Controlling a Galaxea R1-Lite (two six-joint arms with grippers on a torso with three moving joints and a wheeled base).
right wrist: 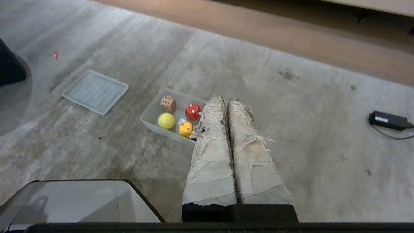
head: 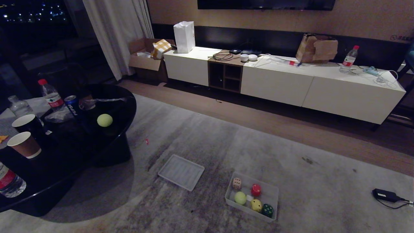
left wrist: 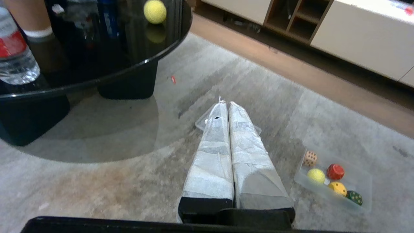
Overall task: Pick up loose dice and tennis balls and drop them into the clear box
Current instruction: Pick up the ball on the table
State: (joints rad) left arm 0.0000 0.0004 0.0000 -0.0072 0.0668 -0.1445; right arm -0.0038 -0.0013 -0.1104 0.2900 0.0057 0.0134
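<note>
The clear box sits on the rug, low in the head view. Inside it lie a beige die, a red die, a yellow die, a dark green die and one tennis ball. A second tennis ball rests on the black round table at the left. Neither arm appears in the head view. My left gripper is shut and empty above the rug, with the box off to one side. My right gripper is shut and empty beside the box.
A flat ribbed clear lid lies on the rug between table and box. The table carries water bottles, a can and paper cups. A black power adapter lies on the rug at right. A long white TV cabinet lines the far wall.
</note>
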